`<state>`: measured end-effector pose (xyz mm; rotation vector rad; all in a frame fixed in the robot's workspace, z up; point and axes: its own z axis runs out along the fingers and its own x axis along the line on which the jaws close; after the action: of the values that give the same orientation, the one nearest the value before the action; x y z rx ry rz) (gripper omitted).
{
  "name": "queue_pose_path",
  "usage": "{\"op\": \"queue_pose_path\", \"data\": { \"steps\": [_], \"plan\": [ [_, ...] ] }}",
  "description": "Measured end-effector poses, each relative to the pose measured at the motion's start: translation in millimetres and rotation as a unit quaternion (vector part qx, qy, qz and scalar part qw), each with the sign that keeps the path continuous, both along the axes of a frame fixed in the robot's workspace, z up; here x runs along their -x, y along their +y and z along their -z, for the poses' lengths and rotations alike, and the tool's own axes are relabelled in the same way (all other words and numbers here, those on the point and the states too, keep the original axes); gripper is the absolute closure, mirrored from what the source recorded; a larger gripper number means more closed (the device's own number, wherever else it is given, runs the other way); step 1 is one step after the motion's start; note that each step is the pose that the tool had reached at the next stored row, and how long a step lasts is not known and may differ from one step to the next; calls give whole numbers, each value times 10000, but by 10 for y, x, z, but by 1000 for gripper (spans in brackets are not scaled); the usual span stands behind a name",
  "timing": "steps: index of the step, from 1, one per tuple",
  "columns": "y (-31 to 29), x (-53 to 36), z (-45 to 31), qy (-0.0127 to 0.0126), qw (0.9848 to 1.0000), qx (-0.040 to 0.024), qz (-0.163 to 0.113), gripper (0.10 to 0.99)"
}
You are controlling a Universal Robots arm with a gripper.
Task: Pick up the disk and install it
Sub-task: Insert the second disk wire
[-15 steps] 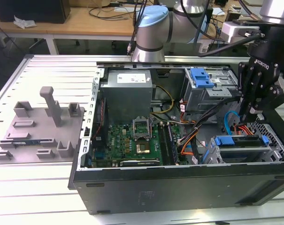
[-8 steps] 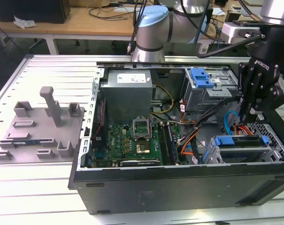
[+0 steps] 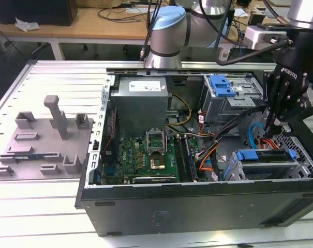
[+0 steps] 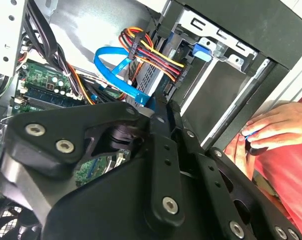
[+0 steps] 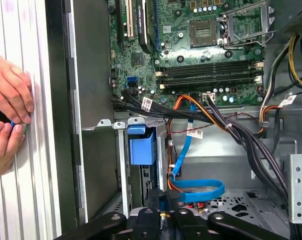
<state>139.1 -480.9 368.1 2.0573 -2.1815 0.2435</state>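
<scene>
One gripper (image 3: 271, 125), fingers together on nothing, above the drive cage (image 3: 302, 170); best kept square to the disk (image 3: 265, 156) inside.

Arm posed low at the exterior view's right, wrist turned downward.

The gripper (image 3: 274, 123) is seen pointed down, its black fingers (image 4: 163, 150) drawn close together with nothing seen held between them. A person's hands (image 5: 8, 117) are observed pressed together, fingers curled.
</scene>
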Motion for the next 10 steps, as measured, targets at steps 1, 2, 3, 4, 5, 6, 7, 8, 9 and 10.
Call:
{"op": "queue_pose_path", "data": {
  "steps": [1, 2, 3, 4, 5, 6, 7, 8, 9, 10],
  "plan": [
    [0, 0, 2, 0, 10000, 0, 0, 925],
    [-1, 0, 4, 0, 10000, 0, 0, 925],
    [-1, 0, 6, 0, 10000, 0, 0, 925],
    [-1, 0, 7, 0, 10000, -1, 0, 925],
    [-1, 0, 7, 0, 10000, 0, 0, 925],
    [-7, 0, 9, 0, 10000, -3, 0, 925],
    [-32, 0, 8, 0, 10000, -19, 0, 925],
    [-73, 0, 9, -4, 10000, -94, 0, 925],
    [-100, 0, 7, -16, 9998, -204, 0, 925],
    [-126, 1, 8, -49, 9992, -388, 0, 925]
  ]
}}
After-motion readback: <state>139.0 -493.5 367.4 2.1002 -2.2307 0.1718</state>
